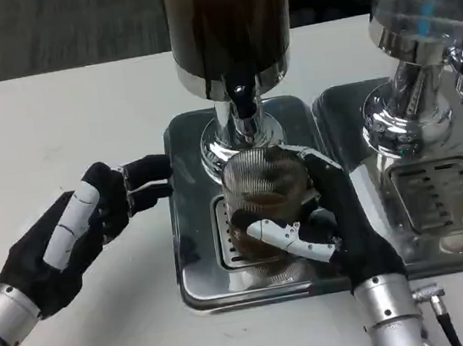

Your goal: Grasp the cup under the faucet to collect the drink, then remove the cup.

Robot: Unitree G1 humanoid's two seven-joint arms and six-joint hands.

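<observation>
The right robot hand [332,219] grips the cup [264,211], dark drink inside; next, carry it level off the tray [196,263].

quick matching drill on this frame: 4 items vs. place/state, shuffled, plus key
Items:
1. cup
2. left robot hand
3. right robot hand
4. dark dispenser

States:
A. over the bare table, holding nothing
B. wrapped around the ribbed glass
C. on the left drip tray, brown drink inside
D. standing at the back of the left tray, tap above the cup

Pairs: 1-C, 2-A, 3-B, 4-D
</observation>
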